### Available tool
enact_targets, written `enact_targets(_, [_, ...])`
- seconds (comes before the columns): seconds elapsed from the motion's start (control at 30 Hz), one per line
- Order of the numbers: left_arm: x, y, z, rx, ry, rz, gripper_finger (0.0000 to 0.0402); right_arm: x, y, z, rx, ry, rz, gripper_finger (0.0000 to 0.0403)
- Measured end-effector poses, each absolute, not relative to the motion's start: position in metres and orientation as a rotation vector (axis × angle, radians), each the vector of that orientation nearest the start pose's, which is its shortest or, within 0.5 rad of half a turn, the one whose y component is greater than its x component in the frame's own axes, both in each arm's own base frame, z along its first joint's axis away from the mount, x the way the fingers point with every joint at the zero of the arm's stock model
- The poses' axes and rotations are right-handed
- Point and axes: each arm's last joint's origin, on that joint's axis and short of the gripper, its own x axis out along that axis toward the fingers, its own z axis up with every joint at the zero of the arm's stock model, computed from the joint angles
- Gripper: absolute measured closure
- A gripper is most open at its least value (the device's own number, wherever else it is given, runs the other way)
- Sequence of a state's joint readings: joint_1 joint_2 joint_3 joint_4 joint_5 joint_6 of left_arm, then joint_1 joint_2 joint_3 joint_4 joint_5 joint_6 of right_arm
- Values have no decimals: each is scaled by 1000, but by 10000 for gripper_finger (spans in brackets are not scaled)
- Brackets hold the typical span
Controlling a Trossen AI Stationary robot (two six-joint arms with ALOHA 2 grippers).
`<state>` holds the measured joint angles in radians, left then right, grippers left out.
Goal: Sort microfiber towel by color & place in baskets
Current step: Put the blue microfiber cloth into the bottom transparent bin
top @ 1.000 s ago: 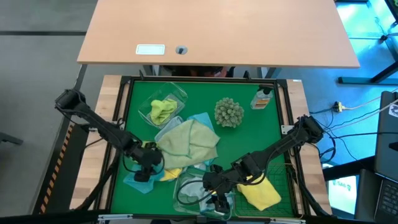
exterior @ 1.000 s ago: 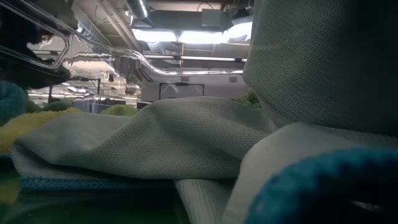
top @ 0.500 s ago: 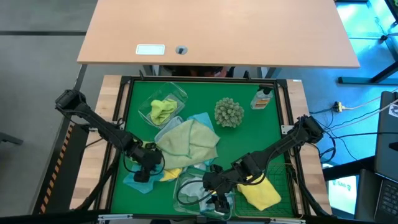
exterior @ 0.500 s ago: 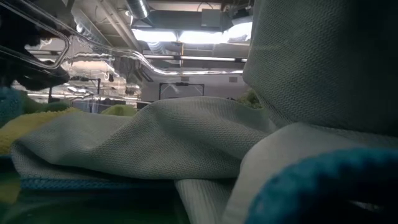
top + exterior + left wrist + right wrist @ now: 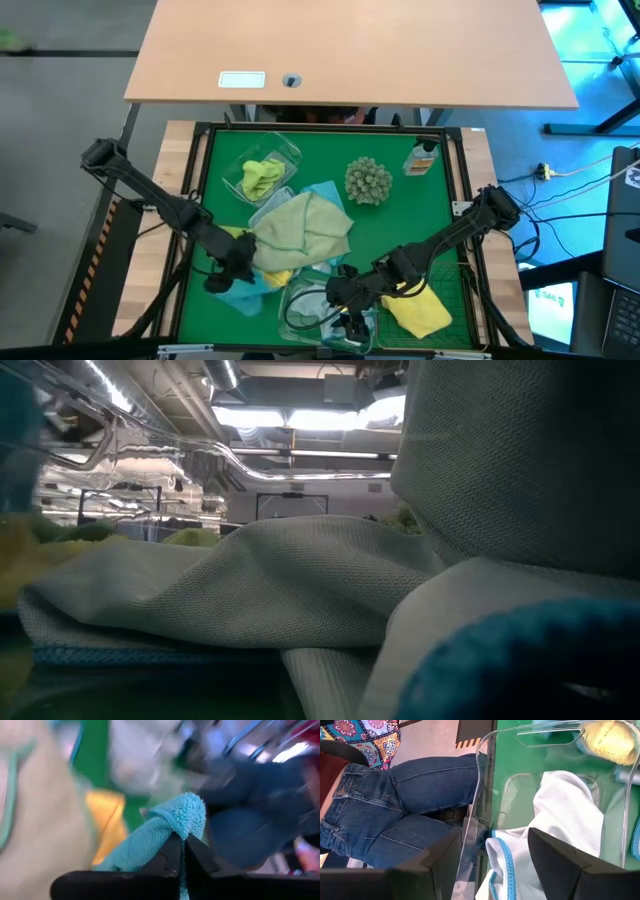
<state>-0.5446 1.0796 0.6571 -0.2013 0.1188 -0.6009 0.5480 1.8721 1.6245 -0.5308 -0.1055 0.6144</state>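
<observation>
Soft, light and floppy, by the look of every towel here: likely to drape and drag its neighbours along, so best pinched at a free corner or a raised fold, not in the flat middle.

Left gripper (image 5: pixel 222 279) at the near left of the counter (image 5: pixel 400 215), beside the heap; pressed together on a bunched fold of a teal towel (image 5: pixel 170 827), as the left wrist view shows. Fold held near its tip, the rest trailing down toward the pile.

Large pale green cloth (image 5: pixel 303 226) spread over the middle of the heap, with a light blue towel (image 5: pixel 325 190) peeking out at its far edge and a yellow towel (image 5: pixel 275 278) tucked under its near edge. Likely to shift if the teal one is pulled out sideways; a straight lift looks safer.

Lime green towel (image 5: pixel 262 176) already in the clear tub (image 5: pixel 285 152) at far left. Another yellow towel (image 5: pixel 418 312) in the wire basket (image 5: pixel 467 315) at near right.

Right gripper (image 5: pixel 492 857) part open over the second clear tub (image 5: pixel 487 770) at near centre, above a white cloth with blue trim (image 5: pixel 565 807) lying inside.

Spiky ball (image 5: pixel 368 180) and small bottle (image 5: pixel 422 158) at the far side. Orange label on the bottle, writing too small to read. No other legible text.
</observation>
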Motion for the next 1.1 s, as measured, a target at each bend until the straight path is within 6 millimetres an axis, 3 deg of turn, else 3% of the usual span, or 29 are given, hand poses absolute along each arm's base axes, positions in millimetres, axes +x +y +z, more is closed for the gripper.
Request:
enact_targets(0.53, [203, -123, 292, -572, 182, -576, 401, 357, 221, 286, 392, 925, 360, 173])
enact_targets(0.9, [207, -115, 310, -560, -40, -556, 401, 358, 214, 285, 406, 980, 399, 173])
enact_targets(1.1, [207, -111, 327, -531, -159, -562, 401, 357, 196, 285, 415, 1048, 366, 173])
